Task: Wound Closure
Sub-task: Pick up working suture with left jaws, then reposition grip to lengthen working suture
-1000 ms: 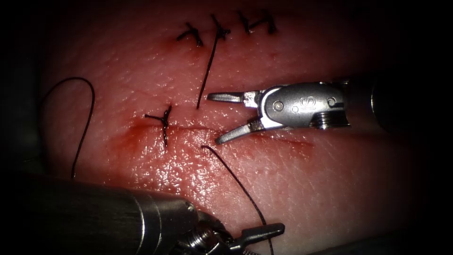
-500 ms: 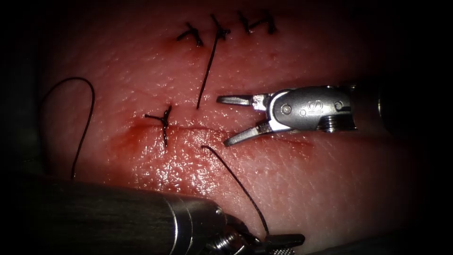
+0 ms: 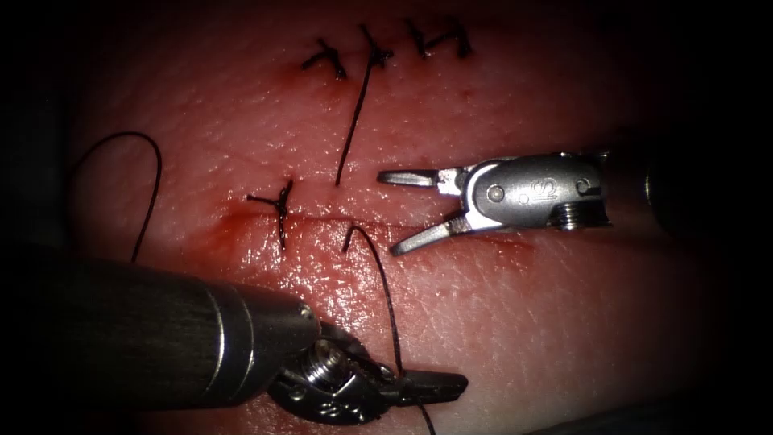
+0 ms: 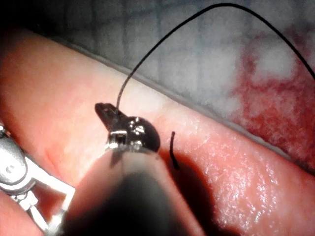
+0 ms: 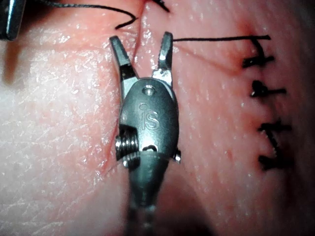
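Thread [image 3: 385, 290]: thin, dark, arching from tissue [image 3: 499, 322] just below cut [image 3: 338, 217] down into shut left pincer [image 3: 435, 385]. Right pincer [image 3: 407, 211]: splayed over cut, holding nothing. Needle not discernible.

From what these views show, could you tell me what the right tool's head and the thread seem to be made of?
The right tool's head looks like polished metal: silvery, with bright glints, a screw and stamped marks. Its fingers look the same.
The thread looks like a thin, dark, springy strand, holding a smooth arc; its fibre I cannot tell.

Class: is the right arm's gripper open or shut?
Open. The right gripper has its jaws spread apart above the cut, holding nothing.
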Motion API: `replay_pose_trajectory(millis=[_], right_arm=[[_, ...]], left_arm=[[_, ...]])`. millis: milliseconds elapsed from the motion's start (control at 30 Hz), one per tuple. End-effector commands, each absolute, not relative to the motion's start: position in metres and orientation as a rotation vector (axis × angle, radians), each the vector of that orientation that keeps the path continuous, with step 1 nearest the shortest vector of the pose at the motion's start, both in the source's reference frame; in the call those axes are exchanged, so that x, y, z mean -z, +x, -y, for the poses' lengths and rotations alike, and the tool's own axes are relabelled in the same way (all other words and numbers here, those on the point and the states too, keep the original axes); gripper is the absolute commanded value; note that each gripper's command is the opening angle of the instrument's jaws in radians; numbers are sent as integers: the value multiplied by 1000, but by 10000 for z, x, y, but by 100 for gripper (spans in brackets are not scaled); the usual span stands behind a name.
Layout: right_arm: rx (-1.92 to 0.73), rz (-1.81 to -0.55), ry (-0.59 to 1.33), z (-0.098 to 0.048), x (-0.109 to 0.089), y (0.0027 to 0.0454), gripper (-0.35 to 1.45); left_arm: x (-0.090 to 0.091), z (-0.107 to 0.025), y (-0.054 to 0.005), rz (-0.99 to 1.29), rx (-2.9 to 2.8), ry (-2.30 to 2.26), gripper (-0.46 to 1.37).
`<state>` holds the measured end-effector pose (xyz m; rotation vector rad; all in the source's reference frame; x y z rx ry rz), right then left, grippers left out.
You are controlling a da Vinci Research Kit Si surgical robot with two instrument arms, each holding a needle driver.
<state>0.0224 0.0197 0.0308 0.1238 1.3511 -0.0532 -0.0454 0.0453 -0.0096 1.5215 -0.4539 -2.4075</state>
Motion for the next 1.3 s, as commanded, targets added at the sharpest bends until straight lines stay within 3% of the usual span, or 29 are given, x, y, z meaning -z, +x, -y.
replay_pose_trajectory(millis=[33, 367, 500, 1300], right_arm=[[73, -1356, 111, -198, -307, 225, 112], [96, -1372, 64, -199, -297, 224, 115], [100, -1435, -6, -200, -287, 225, 128], [187, -1550, -79, -193, -247, 243, 125]], left_arm=[[97, -455, -452, 441, 2412, 1518, -35], [113, -482, -433, 435, 2427, 1563, -35], [116, -493, -427, 449, 2411, 1613, -35], [88, -532, -413, 342, 2376, 1953, -35]])
